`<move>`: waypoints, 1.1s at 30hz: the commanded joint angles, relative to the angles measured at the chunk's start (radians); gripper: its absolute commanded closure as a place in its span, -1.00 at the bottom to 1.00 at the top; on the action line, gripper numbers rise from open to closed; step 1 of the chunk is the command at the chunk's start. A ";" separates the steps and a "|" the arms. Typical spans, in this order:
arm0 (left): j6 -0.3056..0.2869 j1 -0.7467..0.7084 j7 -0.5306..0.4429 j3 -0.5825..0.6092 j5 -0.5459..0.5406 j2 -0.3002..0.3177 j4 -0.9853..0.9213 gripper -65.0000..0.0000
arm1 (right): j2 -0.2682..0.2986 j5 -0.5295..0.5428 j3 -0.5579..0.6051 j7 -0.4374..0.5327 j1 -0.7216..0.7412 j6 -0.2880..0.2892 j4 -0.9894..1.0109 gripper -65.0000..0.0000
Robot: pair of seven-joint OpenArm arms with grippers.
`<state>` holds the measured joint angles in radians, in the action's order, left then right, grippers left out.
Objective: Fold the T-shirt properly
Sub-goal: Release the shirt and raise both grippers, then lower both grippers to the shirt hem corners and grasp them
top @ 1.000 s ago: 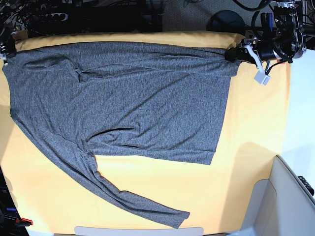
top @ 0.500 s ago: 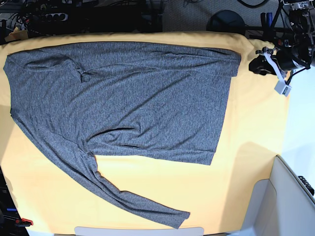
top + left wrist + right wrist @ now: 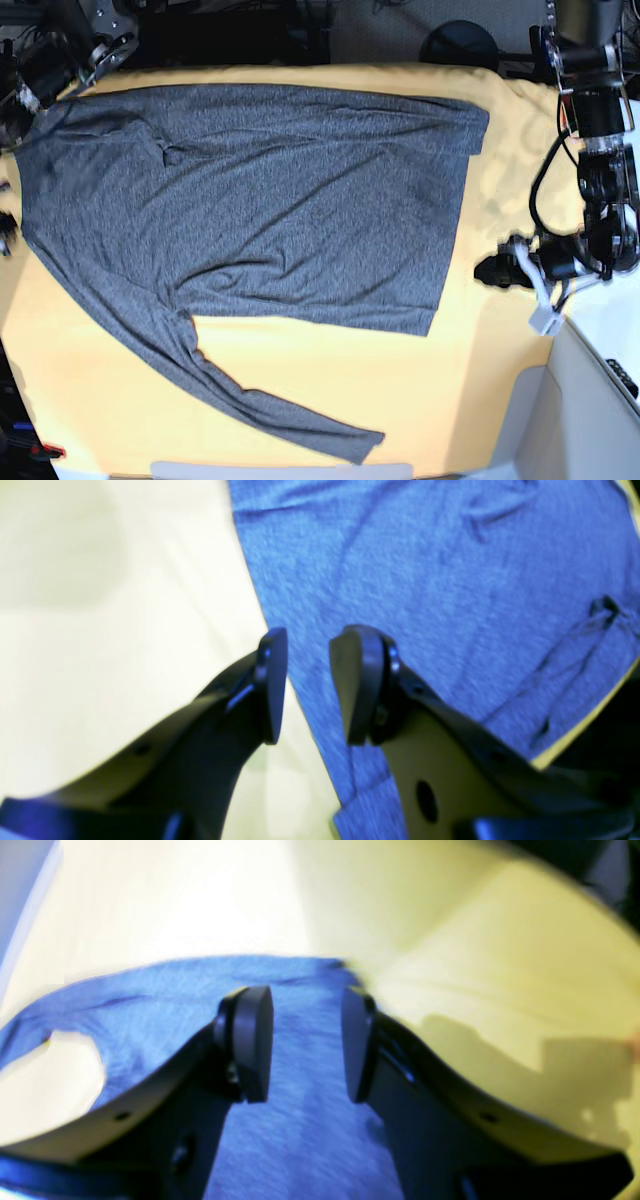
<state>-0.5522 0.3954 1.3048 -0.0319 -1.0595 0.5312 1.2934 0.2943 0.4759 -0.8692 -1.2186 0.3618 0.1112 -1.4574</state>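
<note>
Although the T-shirt (image 3: 250, 215) lies spread over the yellow-orange cloth (image 3: 500, 380) on the table, the base view shows folding only begun: the body rests flat with its far edge turned over on itself, while one long sleeve (image 3: 240, 395) trails loose toward the near edge and no further fold is made, so by my judgement most of the work remains. Compared with the earlier base frames, the left end effector (image 3: 490, 271) has left the shirt's far right corner and has travelled down the cloth to a point just beside the hem side of the garment, clear of it; the right end effector (image 3: 22, 100) has come back into view at the left edge, beside the shirt's left side, where half a second ago it was out of frame. The garment itself lies as it did. From the left wrist view, the left end effector (image 3: 307, 685) stands partly open with nothing between its pads, poised over the shirt's straight edge where fabric meets cloth. From the right wrist view, the right end effector (image 3: 305, 1040) is likewise partly open and empty, hanging above a rounded edge of the T-shirt (image 3: 300, 1140) with bare cloth beyond.
</note>
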 commanded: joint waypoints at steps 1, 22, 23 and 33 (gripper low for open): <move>-0.001 0.072 -0.040 0.030 -0.021 0.002 -0.045 0.42 | 0.021 0.005 0.025 0.012 0.062 0.023 0.050 0.29; 0.054 0.518 -0.672 0.580 -0.020 -0.118 -0.977 0.42 | 0.092 0.004 0.433 0.460 0.380 0.118 0.739 0.29; 0.099 0.523 -0.673 0.580 -0.020 -0.118 -0.977 0.42 | 0.087 0.004 0.433 0.460 0.380 0.117 0.739 0.29; 0.246 0.515 -0.712 0.574 -0.028 -0.150 -0.975 0.42 | 0.072 0.004 0.433 0.460 0.372 0.115 0.739 0.29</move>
<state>-0.2989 0.8696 0.6094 0.5499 -1.0737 0.3626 0.3073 0.3538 0.4698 -0.4343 -0.7795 0.7033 0.2176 -0.6983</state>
